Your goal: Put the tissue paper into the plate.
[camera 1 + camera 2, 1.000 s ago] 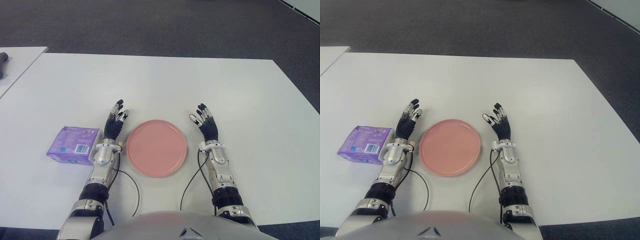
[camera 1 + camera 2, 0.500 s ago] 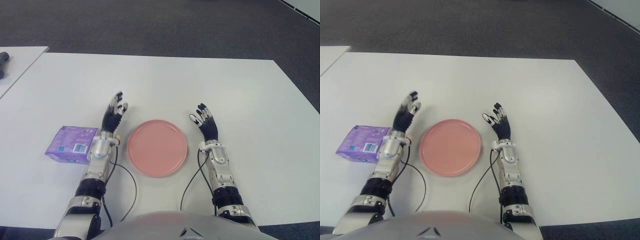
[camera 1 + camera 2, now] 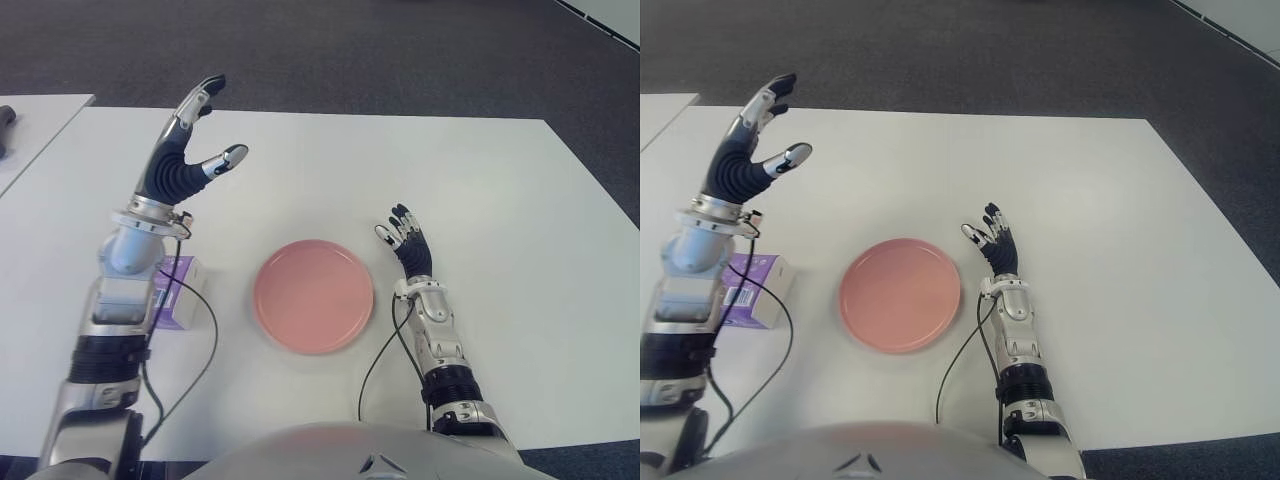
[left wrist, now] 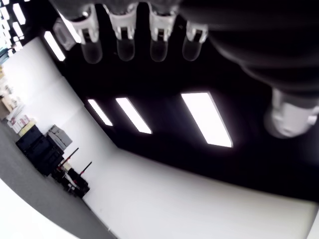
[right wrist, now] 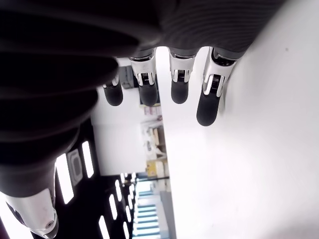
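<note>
Left hand raised high, tissue pack not yet grasped.

The tissue pack (image 3: 178, 305) lay on the table (image 3: 500, 180) at about nine o'clock from the plate (image 3: 313, 295), near it but apart, half hidden behind my left forearm. A second before, my left hand (image 3: 185, 150) had been low beside the pack; now I had it lifted well above the table, fingers spread and holding nothing. I judged this a wind-up for reaching down onto the pack, so the grasp was still ahead. My right hand (image 3: 407, 245) showed at three o'clock of the plate, unchanged, fingers straight, slightly apart, empty.
</note>
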`<state>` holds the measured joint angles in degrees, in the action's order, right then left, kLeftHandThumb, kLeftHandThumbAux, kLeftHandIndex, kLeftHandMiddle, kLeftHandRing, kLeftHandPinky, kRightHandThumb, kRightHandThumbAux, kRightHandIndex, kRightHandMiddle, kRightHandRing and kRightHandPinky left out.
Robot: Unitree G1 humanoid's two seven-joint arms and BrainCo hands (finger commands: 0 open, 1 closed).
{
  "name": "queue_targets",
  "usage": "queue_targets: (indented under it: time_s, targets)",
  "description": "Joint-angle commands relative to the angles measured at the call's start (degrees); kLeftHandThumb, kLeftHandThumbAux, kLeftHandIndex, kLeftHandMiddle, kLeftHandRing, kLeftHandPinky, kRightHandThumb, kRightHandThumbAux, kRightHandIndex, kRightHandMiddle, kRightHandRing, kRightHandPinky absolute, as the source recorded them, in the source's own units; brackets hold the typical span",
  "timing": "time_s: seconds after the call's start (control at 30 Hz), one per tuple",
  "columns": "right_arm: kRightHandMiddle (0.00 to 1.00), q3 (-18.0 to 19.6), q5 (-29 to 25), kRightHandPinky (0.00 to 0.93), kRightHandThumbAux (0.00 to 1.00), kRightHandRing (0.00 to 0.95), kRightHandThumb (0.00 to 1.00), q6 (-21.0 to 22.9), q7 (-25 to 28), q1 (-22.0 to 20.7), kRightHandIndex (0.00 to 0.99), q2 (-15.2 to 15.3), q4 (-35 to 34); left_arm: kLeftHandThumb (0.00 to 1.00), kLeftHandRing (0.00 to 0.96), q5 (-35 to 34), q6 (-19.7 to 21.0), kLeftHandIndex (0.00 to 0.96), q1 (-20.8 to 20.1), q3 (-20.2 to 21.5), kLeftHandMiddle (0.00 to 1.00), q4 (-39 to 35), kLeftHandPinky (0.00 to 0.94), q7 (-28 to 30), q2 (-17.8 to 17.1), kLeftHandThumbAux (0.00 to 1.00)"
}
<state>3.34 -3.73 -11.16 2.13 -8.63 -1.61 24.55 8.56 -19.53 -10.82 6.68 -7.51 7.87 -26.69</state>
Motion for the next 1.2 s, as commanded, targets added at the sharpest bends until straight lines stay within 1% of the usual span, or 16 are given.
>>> queue_targets:
  time_s: [0.03, 0.13, 0.2, 0.33, 0.47, 0.67, 0.73, 0.8, 0.87, 0.93, 1.0, 1.13, 1.17, 1.2]
  targets:
    - [0.0, 0.1, -0.5, 0.0, 0.671, 0.0, 0.061, 1.3, 0.2, 0.9, 0.0, -0.7, 3.3, 0.035, 0.0, 1.5, 1.9, 0.0, -2.2, -1.2, 0.0, -0.8, 0.0, 3.2, -2.3, 0.35]
    - [0.0, 0.1, -0.4, 0.001, 0.672, 0.0, 0.064, 0.9, 0.1, 0.8, 0.0, -0.8, 3.7, 0.039, 0.0, 1.4, 2.4, 0.0, -3.4, -1.4, 0.0, -0.7, 0.0, 4.2, -3.0, 0.347]
    - [0.0, 0.1, -0.3, 0.001, 0.673, 0.0, 0.066, 0.6, 0.1, 0.8, 0.0, -0.9, 3.8, 0.041, 0.0, 1.0, 2.0, 0.0, -4.0, -1.2, 0.0, -0.6, 0.0, 5.1, -3.8, 0.35]
    - [0.0, 0.0, -0.2, 0.0, 0.674, 0.0, 0.07, 0.2, 0.0, 0.9, 0.0, -0.9, 4.1, 0.042, 0.0, 0.9, 0.6, 0.0, -3.8, -0.7, 0.0, -1.2, 0.0, 6.8, -5.6, 0.356]
    - [0.0, 0.0, 0.0, 0.0, 0.672, 0.0, 0.071, 0.1, -0.2, 0.8, 0.0, -1.1, 4.3, 0.04, 0.0, -0.6, 0.7, 0.0, -2.1, 0.1, 0.0, -4.3, 0.0, 9.0, -7.2, 0.362]
    - [0.0, 0.1, 0.0, 0.0, 0.669, 0.0, 0.078, -0.5, -0.4, 0.5, 0.0, -1.2, 5.5, 0.043, 0.0, -5.6, 4.8, 0.0, 0.9, 2.1, 0.0, -11.0, 0.0, 14.4, -10.2, 0.372]
    - [0.0, 0.1, 0.0, 0.0, 0.668, 0.0, 0.081, -0.6, -0.4, 0.3, 0.0, -1.2, 5.9, 0.043, 0.0, -7.1, 5.6, 0.0, 1.5, 3.0, 0.0, -12.7, 0.0, 16.3, -11.6, 0.384]
    - [0.0, 0.1, 0.0, 0.003, 0.67, 0.0, 0.088, -0.5, -0.2, 0.3, 0.0, -1.2, 6.2, 0.052, 0.0, -8.8, 5.6, 0.0, 2.9, 4.4, 0.0, -13.5, 0.0, 19.4, -14.4, 0.406]
    - [0.0, 0.1, -0.1, 0.005, 0.673, 0.0, 0.092, -0.6, -0.1, 0.2, 0.0, -1.2, 6.6, 0.062, 0.0, -9.3, 5.0, 0.0, 4.7, 6.2, 0.0, -13.7, 0.0, 21.9, -16.7, 0.414]
    - [0.0, 0.1, -0.3, 0.006, 0.676, 0.0, 0.096, -0.9, 0.3, 0.1, 0.0, -1.2, 6.9, 0.072, 0.0, -8.6, 2.8, 0.0, 7.3, 8.8, 0.0, -12.3, 0.0, 23.7, -19.0, 0.411]
    - [0.0, 0.1, -0.4, 0.006, 0.676, 0.0, 0.104, -1.2, 0.4, 0.0, 0.0, -1.3, 7.2, 0.096, 0.0, -6.7, 1.3, 0.0, 8.5, 10.0, 0.0, -11.6, 0.0, 24.1, -20.4, 0.389]
    - [0.0, 0.2, -0.4, 0.008, 0.673, 0.0, 0.116, -1.5, 0.5, 0.1, 0.0, -1.4, 7.4, 0.13, 0.0, -2.6, -1.0, 0.0, 9.6, 10.9, 0.0, -11.2, 0.0, 23.1, -21.7, 0.359]
    - [0.0, 0.3, -0.3, 0.009, 0.672, 0.0, 0.119, -1.6, 0.4, -0.1, 0.0, -1.4, 7.8, 0.14, 0.0, -0.4, -2.9, 0.0, 10.4, 11.6, 0.0, -9.9, 0.0, 22.2, -22.2, 0.35]
    - [0.0, 0.3, -0.2, 0.009, 0.671, 0.0, 0.122, -1.5, 0.2, -0.3, 0.0, -1.4, 8.3, 0.151, 0.0, 4.7, -7.3, 0.0, 12.1, 12.6, 0.0, -4.8, 0.0, 19.3, -23.5, 0.337]
